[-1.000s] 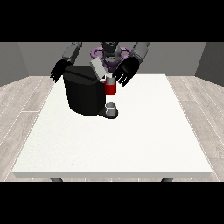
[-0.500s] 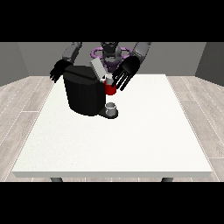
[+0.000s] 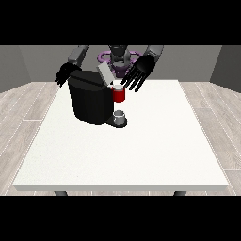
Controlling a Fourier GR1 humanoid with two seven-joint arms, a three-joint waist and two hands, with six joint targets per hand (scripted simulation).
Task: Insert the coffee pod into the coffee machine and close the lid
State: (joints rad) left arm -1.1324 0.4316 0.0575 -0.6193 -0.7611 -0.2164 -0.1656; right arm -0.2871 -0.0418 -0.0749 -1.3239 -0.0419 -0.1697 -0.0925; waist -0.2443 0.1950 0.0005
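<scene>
White table point(image 3: 141, 150) holds an unlabeled coffee machine point(image 3: 89, 101); robot's left hand point(image 3: 140, 71) spread above its red holder point(image 3: 119, 95).

black coffee machine point(image 3: 89, 101) at table's left, grey lid point(image 3: 105, 74) raised

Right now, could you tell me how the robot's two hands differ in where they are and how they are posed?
The hand at the view's right hangs above the red pod holder, fingers spread downward. The hand at the view's left sits behind the coffee machine, partly hidden and farther from the holder. Both are black, open and hold nothing.
</scene>
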